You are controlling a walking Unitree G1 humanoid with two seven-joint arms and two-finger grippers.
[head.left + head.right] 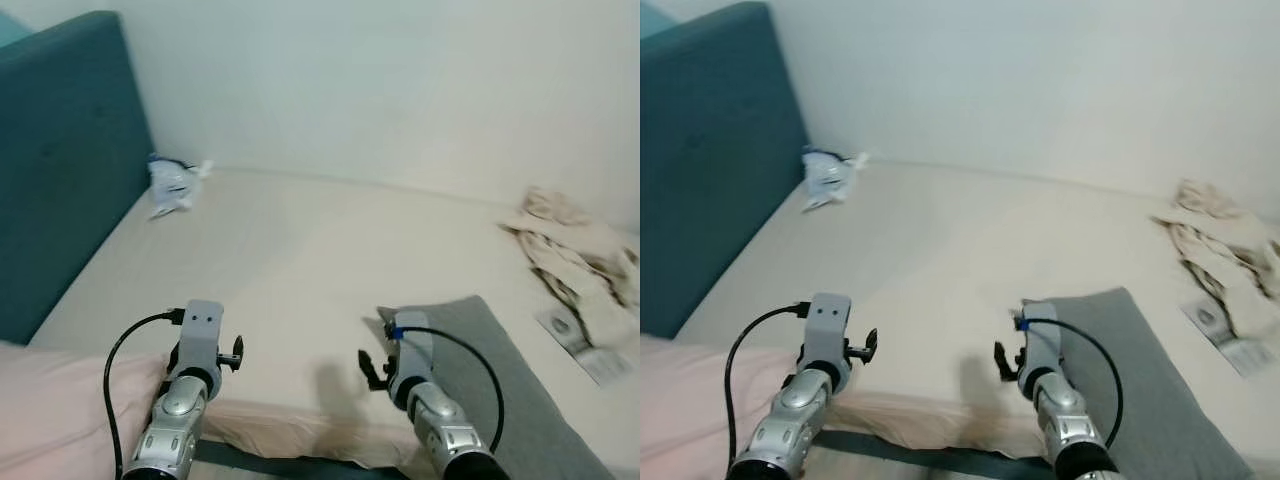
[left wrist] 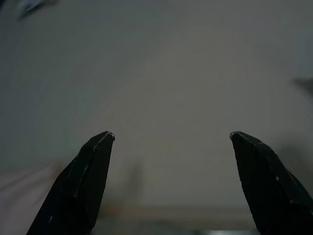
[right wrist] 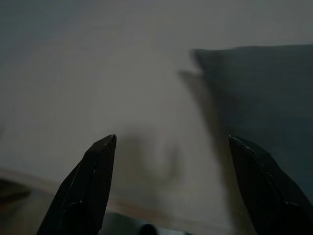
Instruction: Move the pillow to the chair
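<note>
forward, both grippers [image 2: 171, 139] [image 3: 171, 139] spread, over bed [image 1: 300, 260]

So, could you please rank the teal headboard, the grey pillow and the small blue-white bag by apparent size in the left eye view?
1. Teal headboard, largest.
2. Grey pillow; nearer the camera, so its rank is unsure.
3. Blue-white bag, clearly smallest.

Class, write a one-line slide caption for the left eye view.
Both grippers, left and right, held open over the bed, pink pillow at left.

One pink pillow [image 1: 60, 410], one grey pillow [image 1: 500, 370], one crumpled cloth [image 1: 580, 250], one plastic bag [image 1: 172, 186].
</note>
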